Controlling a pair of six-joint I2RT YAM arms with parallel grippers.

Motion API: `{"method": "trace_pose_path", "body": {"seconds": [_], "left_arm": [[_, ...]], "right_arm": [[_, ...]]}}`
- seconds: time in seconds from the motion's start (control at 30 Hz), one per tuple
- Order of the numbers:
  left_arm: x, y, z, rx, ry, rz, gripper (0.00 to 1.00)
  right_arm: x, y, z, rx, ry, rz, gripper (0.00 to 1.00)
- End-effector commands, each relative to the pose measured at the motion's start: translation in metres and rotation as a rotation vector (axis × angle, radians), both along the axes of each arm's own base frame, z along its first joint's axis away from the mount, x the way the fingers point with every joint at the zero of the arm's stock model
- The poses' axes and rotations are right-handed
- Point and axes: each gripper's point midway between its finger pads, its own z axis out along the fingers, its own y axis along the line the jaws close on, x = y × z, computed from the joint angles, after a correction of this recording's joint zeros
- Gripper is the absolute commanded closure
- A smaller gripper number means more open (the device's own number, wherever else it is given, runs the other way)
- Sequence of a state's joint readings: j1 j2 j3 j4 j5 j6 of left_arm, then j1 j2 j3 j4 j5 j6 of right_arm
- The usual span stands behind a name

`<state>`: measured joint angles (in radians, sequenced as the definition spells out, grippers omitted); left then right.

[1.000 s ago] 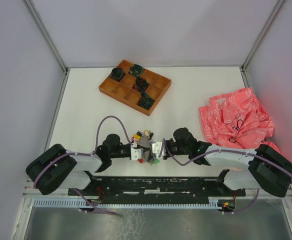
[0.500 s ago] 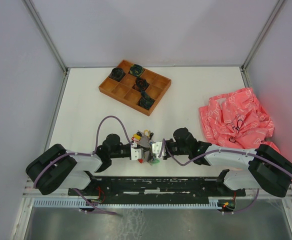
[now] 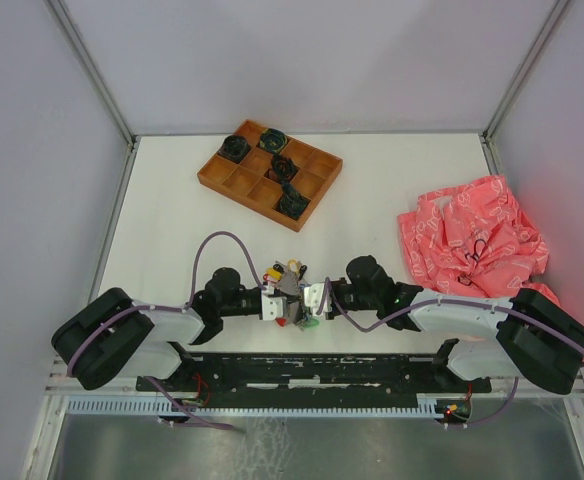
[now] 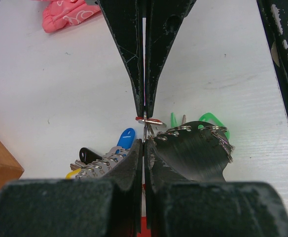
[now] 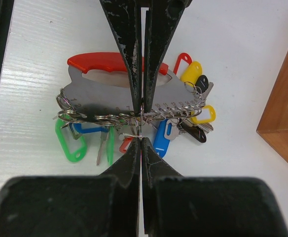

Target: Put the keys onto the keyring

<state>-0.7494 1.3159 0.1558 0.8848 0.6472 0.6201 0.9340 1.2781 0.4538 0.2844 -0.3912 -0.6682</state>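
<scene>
Black left gripper (image 3: 278, 300) is clamped on a thin wire ring (image 4: 145, 128), the red-and-grey keyring (image 5: 102, 61) sits between both arms near the front edge of the desk (image 3: 172, 220) with coloured-tag keys (image 5: 160, 143) strung along its plate, and the right gripper (image 3: 309, 298) is pinched together at that plate's edge.

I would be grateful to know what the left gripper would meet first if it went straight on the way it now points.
The left gripper would likely meet the small metal ring right at its tips, then the right gripper facing it; depth is unclear.
</scene>
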Motion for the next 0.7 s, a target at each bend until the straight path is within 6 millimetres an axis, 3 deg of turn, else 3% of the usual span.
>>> {"method": "trace_pose_path", "body": {"seconds": [0.0, 0.67], "left_arm": [[0.004, -0.011, 0.025, -0.078, -0.046, -0.016, 0.97], [0.003, -0.013, 0.038, -0.145, -0.023, -0.01, 0.97]], "right_arm": [[0.001, 0.018, 0.023, 0.086, -0.012, 0.026, 0.99], [0.003, 0.026, 0.027, 0.128, -0.006, 0.013, 0.99]]}}
